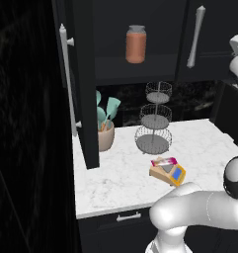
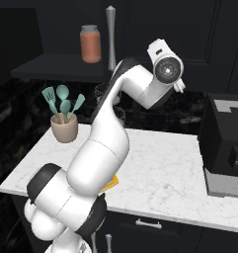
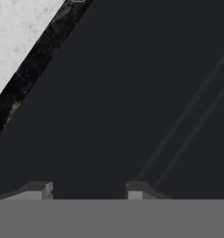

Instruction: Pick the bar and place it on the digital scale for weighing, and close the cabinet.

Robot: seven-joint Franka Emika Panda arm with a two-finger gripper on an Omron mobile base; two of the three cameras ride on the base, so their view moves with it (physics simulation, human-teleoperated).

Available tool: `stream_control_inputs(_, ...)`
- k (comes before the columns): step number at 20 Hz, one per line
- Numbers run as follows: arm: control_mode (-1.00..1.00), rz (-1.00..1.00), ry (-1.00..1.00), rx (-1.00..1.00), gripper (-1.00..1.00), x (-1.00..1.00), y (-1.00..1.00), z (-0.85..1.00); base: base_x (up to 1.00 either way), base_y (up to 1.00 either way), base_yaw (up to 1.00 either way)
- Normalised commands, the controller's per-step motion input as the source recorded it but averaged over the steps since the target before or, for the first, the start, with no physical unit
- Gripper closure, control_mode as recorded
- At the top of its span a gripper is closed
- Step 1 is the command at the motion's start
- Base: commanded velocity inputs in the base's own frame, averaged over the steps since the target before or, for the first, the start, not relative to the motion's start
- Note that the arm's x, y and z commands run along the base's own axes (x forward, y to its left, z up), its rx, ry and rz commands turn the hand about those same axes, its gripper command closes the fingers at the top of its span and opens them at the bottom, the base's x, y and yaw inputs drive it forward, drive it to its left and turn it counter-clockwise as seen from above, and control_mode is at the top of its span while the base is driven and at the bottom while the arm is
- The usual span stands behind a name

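The pink-and-white bar point(image 1: 163, 161) lies on top of the orange-yellow digital scale point(image 1: 168, 172) on the marble counter, in front of the wire basket. An orange corner of the scale point(image 2: 111, 185) peeks out behind my arm. The black cabinet has its left door point(image 1: 84, 84) swung wide open, edge-on toward me, while the right door point(image 1: 209, 29) is closed. My gripper point(image 3: 88, 190) is raised high at the right, its fingertips point(image 3: 37, 189) apart with nothing between them, facing a black panelled surface point(image 3: 132, 93) close up.
An orange jar point(image 1: 136, 43) stands on the open cabinet's shelf. A pot of teal utensils point(image 1: 105, 133) and a three-tier wire basket point(image 1: 154, 118) sit at the back of the counter point(image 1: 115, 183). A dark appliance point(image 2: 224, 143) stands at the right.
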Motion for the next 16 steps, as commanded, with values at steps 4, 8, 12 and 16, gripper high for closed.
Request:
stream_control_inputs(4, -1.0, 0.04, 0.0, 0.0, -1.0, 0.66, 0.0, 0.0, 0.0, 0.0, 0.0)
stream_control_inputs(8, -1.0, 0.03, 0.02, 0.01, -1.0, 0.49, 0.0, -0.09, 0.0, 0.0, 0.0)
stream_control_inputs(12, -1.0, 0.02, 0.04, 0.03, -1.0, 0.92, 0.08, -0.86, 0.0, 0.0, 0.0)
stream_control_inputs(16, -1.0, 0.06, 0.01, 0.01, -1.0, 0.64, 0.01, -0.69, 0.0, 0.0, 0.0)
